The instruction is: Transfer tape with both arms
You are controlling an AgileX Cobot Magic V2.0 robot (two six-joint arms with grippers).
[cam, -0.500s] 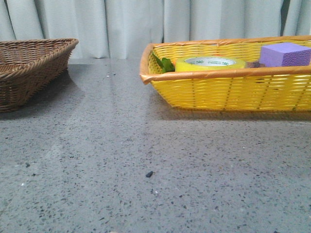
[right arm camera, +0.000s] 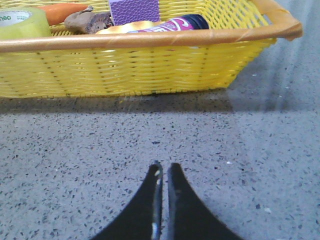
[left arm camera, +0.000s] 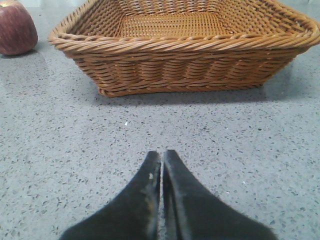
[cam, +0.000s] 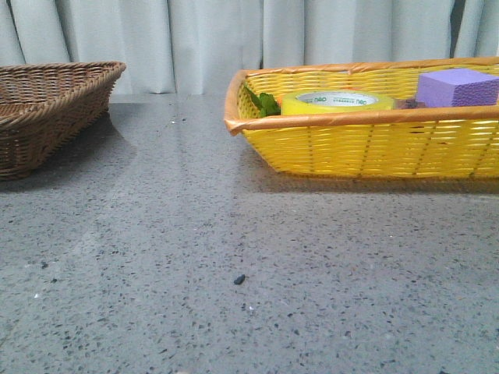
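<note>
The tape (cam: 337, 102), a yellow roll with a white core and green lettering, lies flat inside the yellow basket (cam: 366, 144) at the right; the right wrist view catches its edge, the tape (right arm camera: 20, 22). My right gripper (right arm camera: 164, 166) is shut and empty, low over the grey table in front of that yellow basket (right arm camera: 135, 70). My left gripper (left arm camera: 162, 153) is shut and empty too, over the table in front of the brown wicker basket (left arm camera: 185, 60). Neither gripper shows in the front view.
In the yellow basket also lie a purple foam block (cam: 458, 86), an orange carrot (right arm camera: 62, 9), a brown lump (right arm camera: 87, 21) and a pink-labelled bottle (right arm camera: 172, 23). The brown basket (cam: 47, 117) stands at the far left. A red apple (left arm camera: 16, 27) sits beside it.
</note>
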